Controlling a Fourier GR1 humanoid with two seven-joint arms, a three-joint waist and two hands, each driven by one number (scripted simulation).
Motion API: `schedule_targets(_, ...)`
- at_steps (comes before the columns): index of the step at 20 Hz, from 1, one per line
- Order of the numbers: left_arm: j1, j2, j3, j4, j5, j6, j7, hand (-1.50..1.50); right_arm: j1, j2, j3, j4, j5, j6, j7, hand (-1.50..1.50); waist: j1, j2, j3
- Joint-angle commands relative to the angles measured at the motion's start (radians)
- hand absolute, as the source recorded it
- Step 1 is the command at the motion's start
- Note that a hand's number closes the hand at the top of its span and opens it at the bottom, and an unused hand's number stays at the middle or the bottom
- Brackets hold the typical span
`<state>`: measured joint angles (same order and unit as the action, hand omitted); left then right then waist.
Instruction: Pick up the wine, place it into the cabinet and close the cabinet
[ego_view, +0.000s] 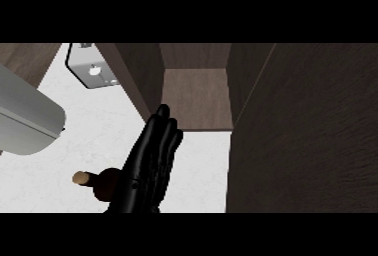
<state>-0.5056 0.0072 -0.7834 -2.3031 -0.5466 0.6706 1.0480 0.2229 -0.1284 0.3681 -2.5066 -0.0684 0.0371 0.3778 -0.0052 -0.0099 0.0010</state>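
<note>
Hiding part of wine (105, 184): straight-fingered hand (151, 161), fingertips (162, 111) toward open cabinet (196, 100).

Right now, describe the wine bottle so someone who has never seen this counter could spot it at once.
Start at the open dark-wood cabinet at the top of the view, then drop to the white counter below it. A black hand shows there, fingers straight. The wine bottle peeks out at its left side, the only brown, rounded thing, tipped with a pale cork.
</note>
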Motion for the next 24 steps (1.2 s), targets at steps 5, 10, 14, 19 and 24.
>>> schedule_targets(5,-0.011,-0.007,-0.010,-0.055,-0.124,0.017,0.186,-1.50,0.026,-0.059,-0.060,-0.184,-0.050,0.001,0.073,-1.50,0.005,0.000,0.001)
schedule_targets(10,0.010,-0.007,0.000,-0.124,-0.182,-0.053,0.256,-1.50,0.028,-0.043,0.005,-0.218,-0.004,-0.037,0.106,-1.50,0.015,-0.008,0.000)
schedule_targets(14,0.033,-0.007,0.020,-0.132,-0.205,-0.068,0.255,-1.50,0.005,-0.045,-0.014,-0.219,-0.013,-0.056,0.126,-1.50,0.014,-0.004,0.000)
schedule_targets(19,0.062,0.042,0.151,-0.209,-0.132,-0.170,0.233,-1.50,0.015,-0.061,-0.007,-0.203,-0.005,-0.051,0.107,-1.50,0.009,0.000,-0.001)
schedule_targets(24,0.100,0.096,0.229,-0.214,-0.067,-0.195,0.182,-1.50,0.035,-0.061,0.047,-0.233,0.028,-0.059,0.111,-1.50,0.001,0.001,-0.002)
